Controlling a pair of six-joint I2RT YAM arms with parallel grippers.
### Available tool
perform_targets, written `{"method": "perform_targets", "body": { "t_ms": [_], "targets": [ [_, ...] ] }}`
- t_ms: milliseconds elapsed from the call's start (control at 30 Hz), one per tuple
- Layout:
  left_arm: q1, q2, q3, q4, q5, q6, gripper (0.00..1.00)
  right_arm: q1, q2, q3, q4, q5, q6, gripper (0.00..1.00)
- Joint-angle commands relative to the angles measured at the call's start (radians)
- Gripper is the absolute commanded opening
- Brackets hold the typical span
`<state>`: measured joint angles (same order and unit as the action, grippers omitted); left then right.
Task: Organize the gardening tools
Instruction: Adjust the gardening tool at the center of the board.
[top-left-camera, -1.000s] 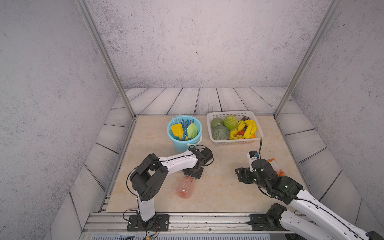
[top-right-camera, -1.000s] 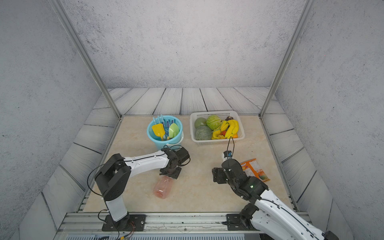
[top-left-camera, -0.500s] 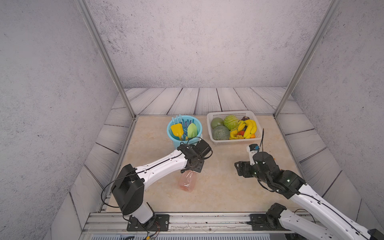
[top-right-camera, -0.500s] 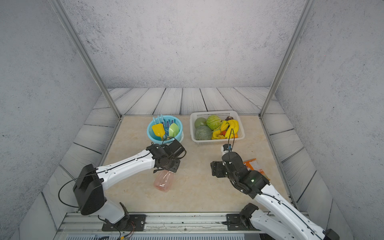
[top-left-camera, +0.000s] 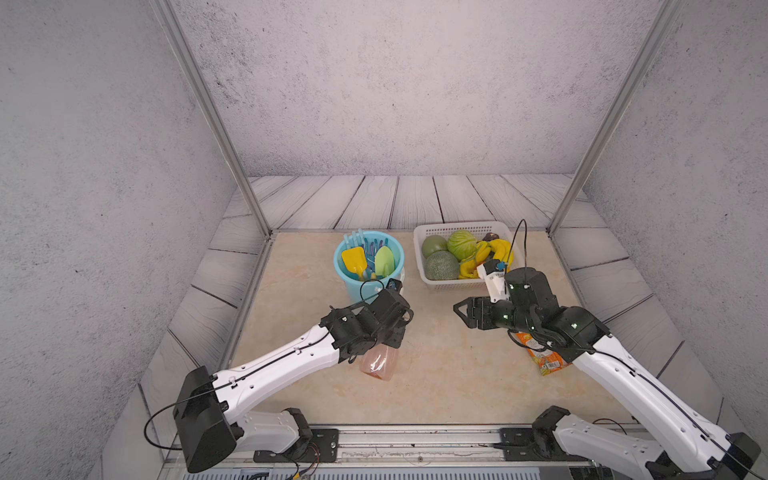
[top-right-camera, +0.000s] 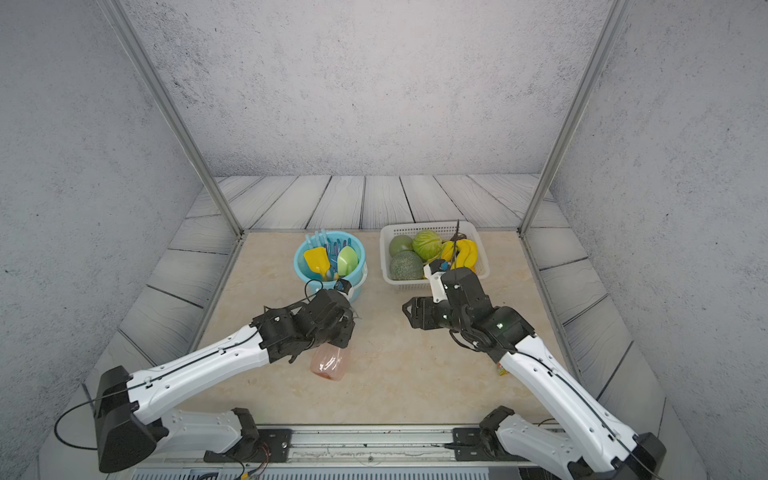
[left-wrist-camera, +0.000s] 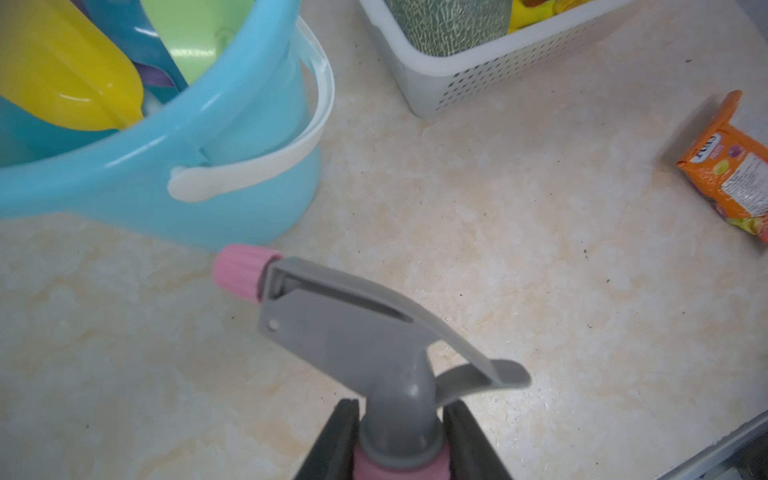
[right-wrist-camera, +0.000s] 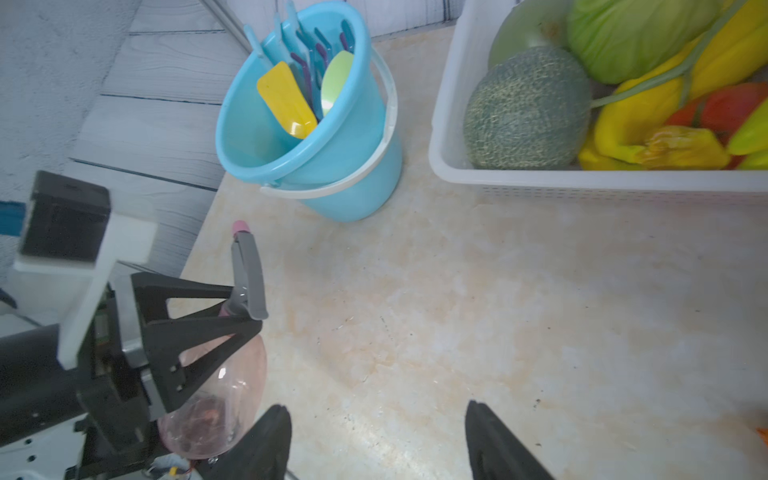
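One spray bottle is clamped at its neck by the left gripper, in front of the bucket. Its long axis is seen running from the table's front toward the back, and the pink nozzle is pointed at the bucket. It is held clear of the table. In the bucket one yellow shovel, one green trowel and three forks are stood blades up. One basket of fruit is set beside it. The right gripper is held with jaws apart, empty. One snack packet is laid beneath that arm.
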<state>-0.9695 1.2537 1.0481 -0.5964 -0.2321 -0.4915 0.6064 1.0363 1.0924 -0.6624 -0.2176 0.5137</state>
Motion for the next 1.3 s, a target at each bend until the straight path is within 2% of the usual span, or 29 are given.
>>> {"method": "perform_targets", "body": {
  "t_ms": [0,233,400,567,800,1033,1267],
  "targets": [
    [-0.034,-0.039,-0.033,0.125,-0.055,0.041,0.00,-0.001,0.061,0.054,-0.023,-0.154,-0.013,0.68],
    [-0.103,-0.099,-0.105,0.314,-0.064,0.146,0.00,0.000,0.163,0.134,-0.005,-0.303,0.011,0.61],
    [-0.142,-0.112,-0.127,0.387,-0.057,0.190,0.00,0.002,0.210,0.156,0.025,-0.378,0.046,0.58],
    [-0.166,-0.108,-0.131,0.420,-0.065,0.207,0.00,0.014,0.243,0.172,0.020,-0.390,0.049,0.56],
    [-0.185,-0.102,-0.122,0.451,-0.062,0.228,0.00,0.025,0.269,0.173,0.041,-0.406,0.064,0.48],
    [-0.192,-0.084,-0.113,0.460,-0.069,0.231,0.00,0.027,0.267,0.164,0.088,-0.437,0.089,0.33],
    [-0.195,-0.082,-0.106,0.463,-0.086,0.243,0.00,0.027,0.269,0.169,0.104,-0.460,0.095,0.07]
  ]
}}
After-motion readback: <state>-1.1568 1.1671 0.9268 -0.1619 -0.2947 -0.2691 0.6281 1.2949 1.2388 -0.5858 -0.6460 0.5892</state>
